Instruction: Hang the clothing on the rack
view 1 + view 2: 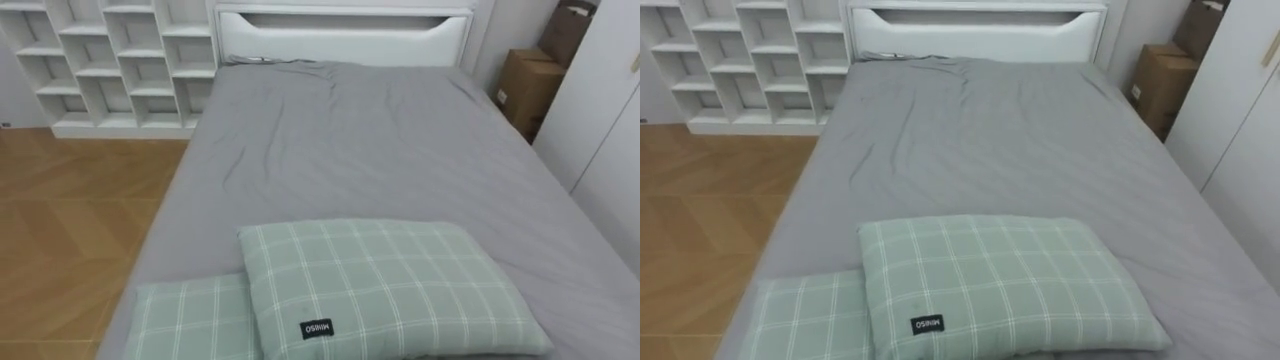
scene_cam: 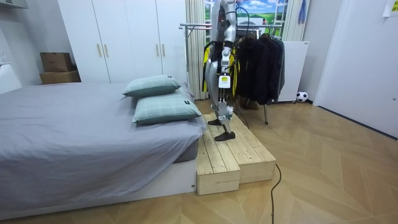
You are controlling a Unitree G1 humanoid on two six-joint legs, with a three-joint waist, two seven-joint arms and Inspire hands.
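- Left hand (image 2: 224, 78): hangs at the robot's side, above the wooden platform (image 2: 236, 155); whether clenched or released cannot be told.
- Dark clothes (image 2: 261, 62): on rack (image 2: 189, 26), just behind the hand.
- Bed (image 1: 380, 150), checked pillows (image 1: 380, 285): ahead of the hand.

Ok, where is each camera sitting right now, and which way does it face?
Left eye view: on the robot's head, looking down along the bed over two checked pillows toward the headboard.
Right eye view: same head, slightly to the side, same scene.
Room view: out in the room beside the bed, facing the robot, seen legs to chest on the wooden platform before the clothes rack.
Shared: bed, pillows, cardboard boxes.
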